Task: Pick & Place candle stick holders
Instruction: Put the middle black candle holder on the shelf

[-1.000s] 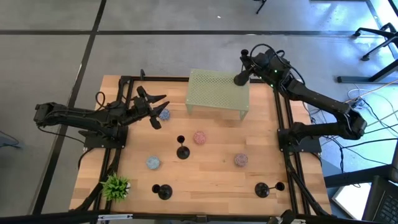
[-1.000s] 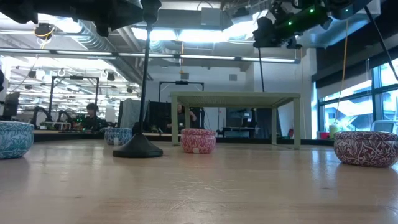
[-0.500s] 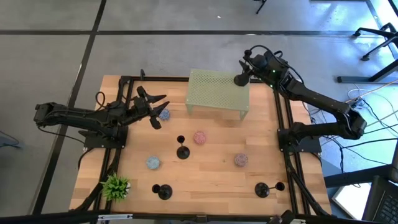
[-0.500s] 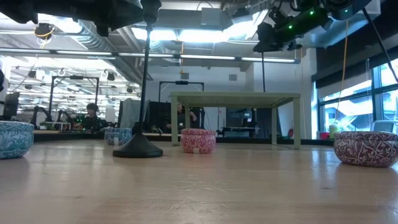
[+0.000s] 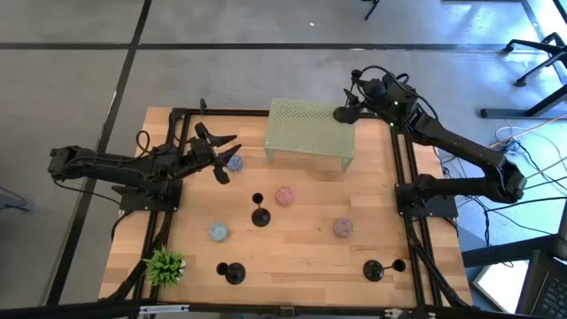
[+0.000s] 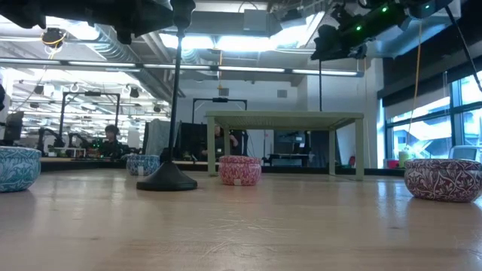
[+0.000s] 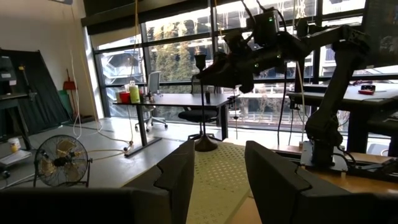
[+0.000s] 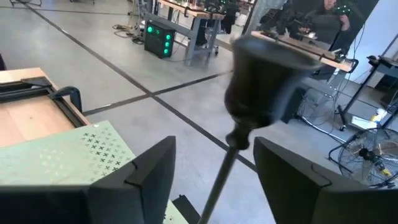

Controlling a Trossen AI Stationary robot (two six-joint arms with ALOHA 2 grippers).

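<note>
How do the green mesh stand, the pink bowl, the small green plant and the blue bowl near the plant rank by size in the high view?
1. Green mesh stand, clearly the largest.
2. Small green plant.
3. Pink bowl and the blue bowl near the plant: they look about alike, so I do not rank them.

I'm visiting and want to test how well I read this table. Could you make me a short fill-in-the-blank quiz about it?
1. One candle holder stands on top of the pale green ____.
2. The right gripper is beside that holder with its fingers ____.
3. Counting them all, the overhead view shows ____ black candle holders.
4. A small green ____ sits at the table's front left corner.

Missing words: rack; open; four; plant
</note>
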